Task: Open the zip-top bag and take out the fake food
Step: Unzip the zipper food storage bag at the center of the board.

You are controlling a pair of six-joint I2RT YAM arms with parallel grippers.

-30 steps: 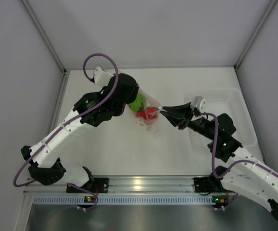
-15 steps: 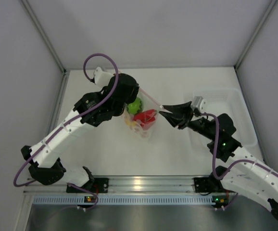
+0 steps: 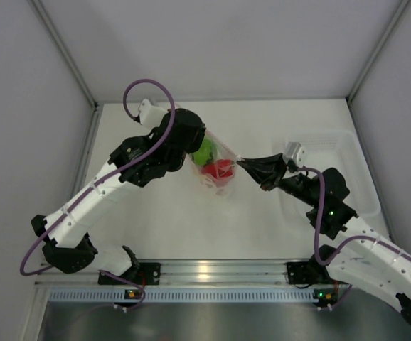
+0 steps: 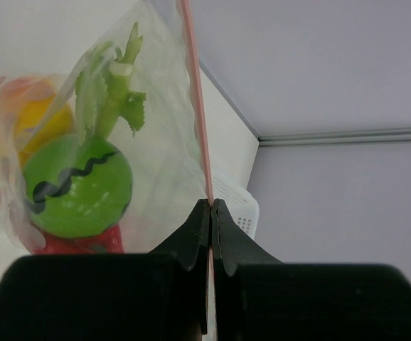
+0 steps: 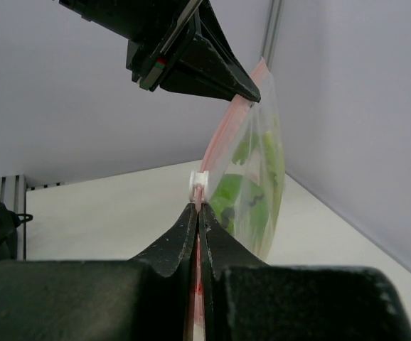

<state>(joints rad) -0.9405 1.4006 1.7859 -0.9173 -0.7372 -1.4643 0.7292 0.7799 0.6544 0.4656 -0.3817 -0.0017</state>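
The clear zip-top bag [image 3: 216, 170] hangs above the table between both grippers, its pink zip strip [image 4: 194, 106] stretched taut. My left gripper [image 3: 200, 136] is shut on the strip's left end [image 4: 211, 206]. My right gripper [image 3: 242, 163] is shut on the strip's right end [image 5: 198, 207], just behind the white slider [image 5: 200, 180]. The fake food sits inside the bag: a green ball [image 4: 77, 186], a pale leek-like stalk [image 4: 113, 92], yellow [image 4: 38, 121] and red pieces [image 3: 218, 169].
A rigid translucent white tray [image 3: 348, 167] stands on the table at the right, under the right arm; its corner shows in the left wrist view [image 4: 237, 209]. Grey walls enclose the table on three sides.
The bag swung down and left half a second ago, then back up to where it hung before. My left gripper stayed shut on the strip; my right gripper has just closed on it again.
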